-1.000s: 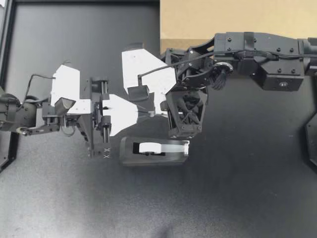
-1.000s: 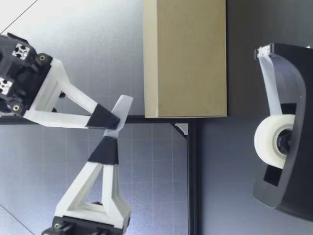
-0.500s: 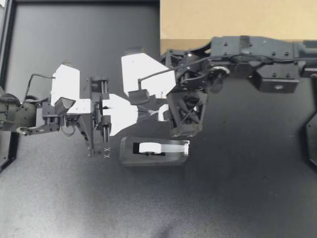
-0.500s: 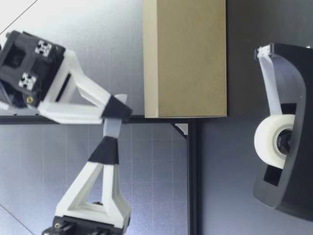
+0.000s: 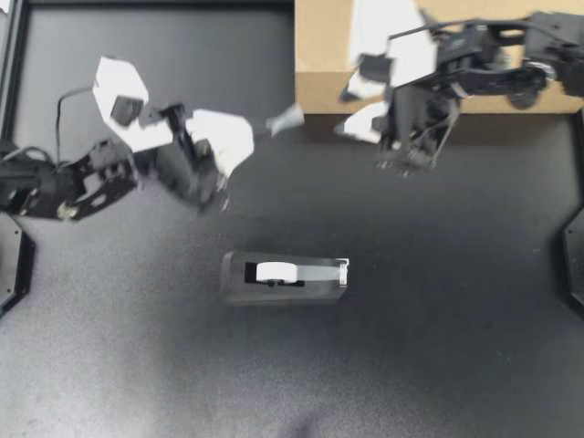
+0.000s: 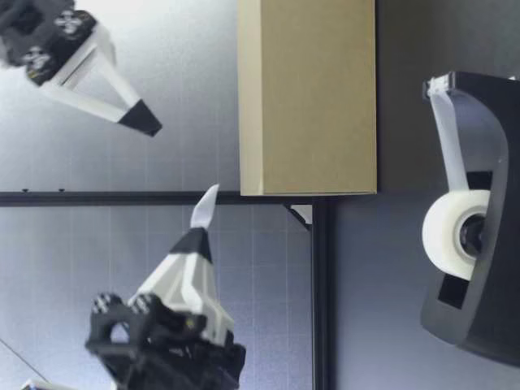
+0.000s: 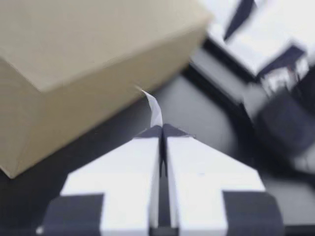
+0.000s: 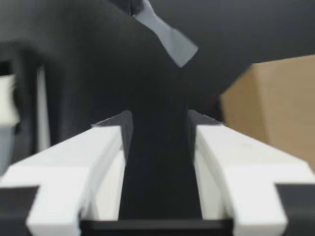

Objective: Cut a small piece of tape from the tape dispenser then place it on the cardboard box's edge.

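My left gripper (image 5: 263, 129) is shut on a small strip of tape (image 5: 286, 119), which sticks out of its tips toward the cardboard box (image 5: 321, 57) at the table's far side. In the left wrist view the tape (image 7: 154, 108) curls up from the closed fingertips, just short of the box's edge (image 7: 93, 73). My right gripper (image 5: 345, 111) hovers open at the box's front edge, holding nothing, apart from the tape. Its wrist view shows the strip (image 8: 166, 33) ahead of the spread fingers (image 8: 106, 147). The black tape dispenser (image 5: 285, 276) with its white roll lies mid-table.
In the low view the dispenser (image 6: 475, 244) stands closest to the camera, the box (image 6: 309, 97) behind it. The left gripper's tape (image 6: 205, 207) hangs well above the table. Dark table surface stretches around the dispenser.
My right gripper opened, let go of the tape and pulled back toward the box. My left gripper kept the strip and carried it away from the dispenser toward the box.
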Controlling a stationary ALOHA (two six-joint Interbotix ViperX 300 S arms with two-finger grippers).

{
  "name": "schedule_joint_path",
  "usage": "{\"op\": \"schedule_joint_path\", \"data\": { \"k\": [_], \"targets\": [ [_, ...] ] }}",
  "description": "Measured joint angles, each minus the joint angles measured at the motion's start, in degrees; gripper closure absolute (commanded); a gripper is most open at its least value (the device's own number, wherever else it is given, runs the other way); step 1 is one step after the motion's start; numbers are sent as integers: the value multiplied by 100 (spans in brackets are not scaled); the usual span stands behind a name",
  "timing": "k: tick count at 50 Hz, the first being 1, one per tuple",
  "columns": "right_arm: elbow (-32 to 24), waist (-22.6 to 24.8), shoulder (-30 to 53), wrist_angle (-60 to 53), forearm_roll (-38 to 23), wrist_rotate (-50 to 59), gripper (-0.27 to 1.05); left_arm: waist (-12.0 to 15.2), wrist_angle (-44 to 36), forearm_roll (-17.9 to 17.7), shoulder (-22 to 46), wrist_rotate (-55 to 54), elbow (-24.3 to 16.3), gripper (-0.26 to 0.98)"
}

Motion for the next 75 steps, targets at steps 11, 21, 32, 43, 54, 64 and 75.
{"op": "schedule_joint_path", "data": {
  "k": [11,21,32,43,54,64,75],
  "targets": [
    [817,-387,-70,-1758,0,44,66,492,-53,-44,519,-932,-396,86],
    [1099,-536,123,-2962,9,53,81,606,-62,-44,949,-1204,-624,86],
    [1063,-554,589,-3516,18,53,85,686,-62,-35,1116,-1222,-747,87],
    [853,-554,1046,-3568,18,53,85,826,-44,-35,1327,-1230,-817,87],
    [668,-554,1424,-3577,18,53,85,870,53,-35,1485,-1230,-905,87],
    [510,-571,1784,-3577,26,53,85,896,70,-35,1503,-1230,-905,87],
    [422,-712,2004,-3568,18,44,85,905,79,-35,1503,-1230,-905,87]
  ]
}}
